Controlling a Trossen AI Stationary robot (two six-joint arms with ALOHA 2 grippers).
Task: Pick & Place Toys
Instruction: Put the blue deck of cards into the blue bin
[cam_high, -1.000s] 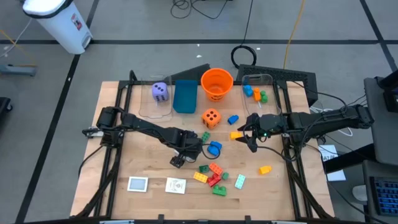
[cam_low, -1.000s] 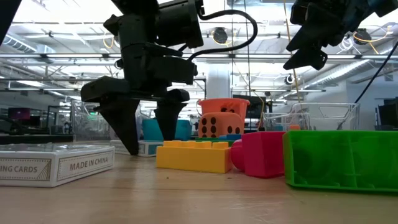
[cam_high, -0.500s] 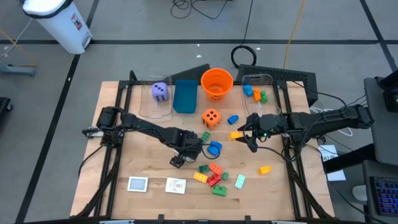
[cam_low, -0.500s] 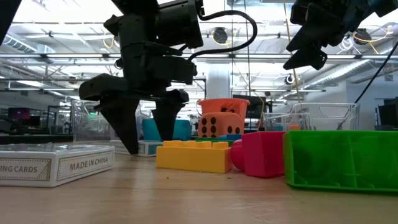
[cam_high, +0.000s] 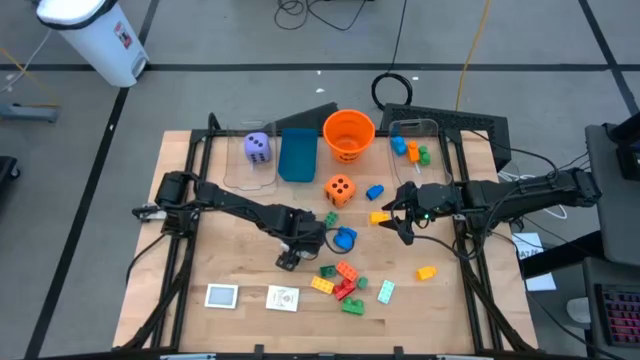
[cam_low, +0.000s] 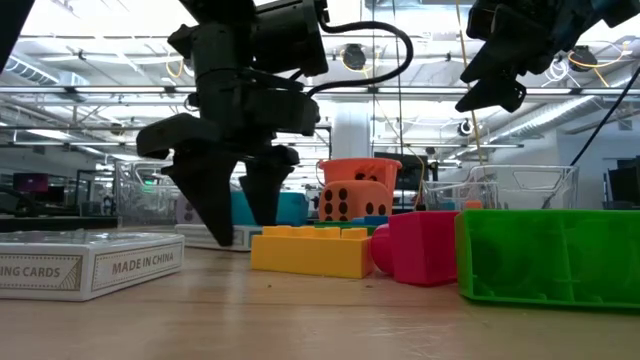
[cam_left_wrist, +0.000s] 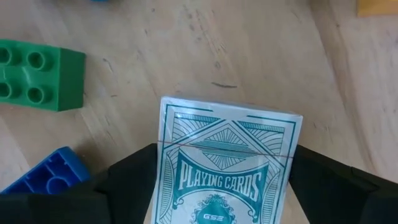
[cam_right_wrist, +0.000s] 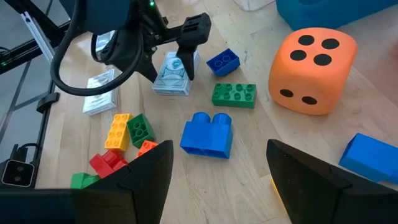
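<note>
- Left gripper (cam_high: 287, 260): lowered to the table (cam_high: 230, 260) just left of centre, tips at board level.
- Left gripper fingers (cam_left_wrist: 134, 177): spread, one along each long edge of the playing-card pack (cam_left_wrist: 227, 168); no lift visible.
- Playing-card pack: flat on the wood, teal-printed face up, between those fingers.
- Beside the pack: a green brick (cam_right_wrist: 234, 94) and a small blue brick (cam_right_wrist: 222, 60), both apart from it.
- Right gripper (cam_high: 403, 228): raised above the table right of centre, fingers wide apart, nothing between them.
- Below the right gripper: a blue double brick (cam_right_wrist: 206, 135) on the wood, with the orange die (cam_right_wrist: 311, 71) near it.
- Brick cluster (cam_high: 340, 282): red, yellow, green and orange pieces, toward the front edge, just in front of the left gripper.
- Single yellow brick (cam_high: 426, 271): alone on the right front of the table.
- Two further card packs (cam_high: 221, 295) (cam_high: 283, 298): side by side at the left front, well apart from both grippers.
- Purple die (cam_high: 257, 146): inside the left clear bin (cam_high: 240, 180) at the back.
- Back row: teal box (cam_high: 297, 155), orange bucket (cam_high: 348, 133), right clear bin (cam_high: 430, 128) holding a few bricks.
</note>
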